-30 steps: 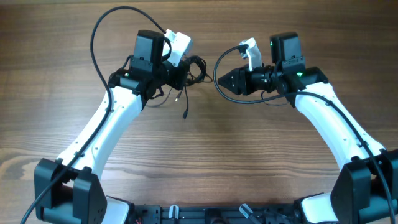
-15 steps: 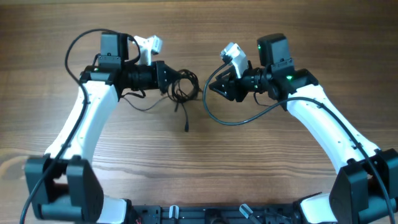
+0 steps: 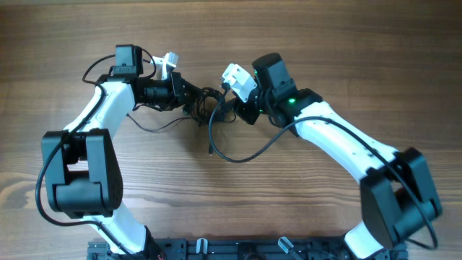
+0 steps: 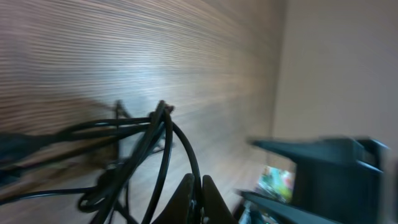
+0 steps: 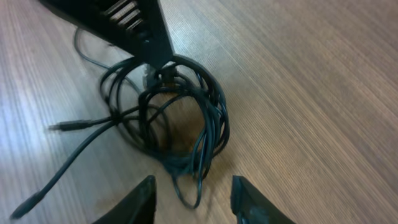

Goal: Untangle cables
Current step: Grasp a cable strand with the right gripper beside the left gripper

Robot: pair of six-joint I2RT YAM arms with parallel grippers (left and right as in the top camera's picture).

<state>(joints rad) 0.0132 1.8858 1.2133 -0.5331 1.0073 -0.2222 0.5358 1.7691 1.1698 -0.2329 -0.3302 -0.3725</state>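
Pinching the top of a loose, roundish coil, the left fingers (image 4: 185, 194) are closed narrow on the cables (image 3: 209, 108). These are thin, glossy black cords held up above the wood-grain surface (image 3: 325, 43) near centre. One straight tail runs toward 6 o'clock. At the coil's 3 o'clock, the tapered right fingers (image 5: 142, 200) stand partly open.

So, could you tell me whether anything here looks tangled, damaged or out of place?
Only the cables: they hang in a knotted coil above the table, pinched at one edge by the left gripper, with two plug-ended tails straggling out sideways. The right gripper hovers open beside the coil. Nothing looks damaged or spilled.
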